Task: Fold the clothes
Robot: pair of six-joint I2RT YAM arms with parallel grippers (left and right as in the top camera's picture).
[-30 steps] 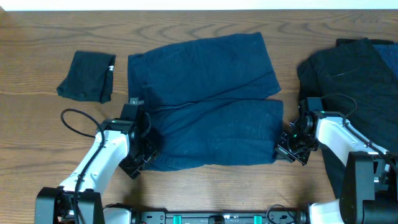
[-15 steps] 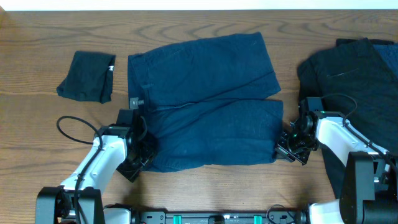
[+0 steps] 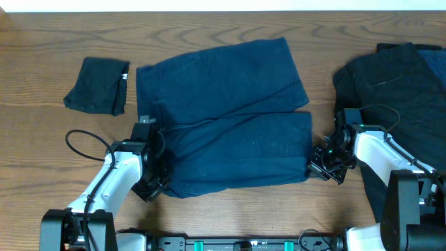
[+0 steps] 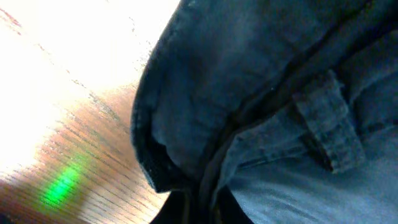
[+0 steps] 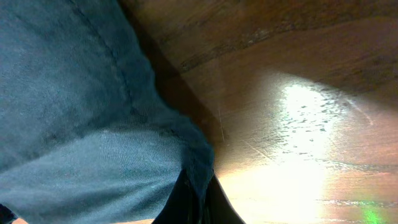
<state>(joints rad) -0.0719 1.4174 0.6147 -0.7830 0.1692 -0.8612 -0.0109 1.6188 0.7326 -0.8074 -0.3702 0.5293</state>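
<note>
Your navy garment [image 3: 230, 132] lies mid-table [image 3: 42, 153], long axis left to right.
Waistband end points left; left gripper [image 3: 164, 183] and right gripper [image 3: 312, 166] each pinch a near corner, fingers pressed onto cloth.

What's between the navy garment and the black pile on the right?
My right gripper, over the wooden table, is between the navy garment and the black pile, as the overhead view shows.
</note>
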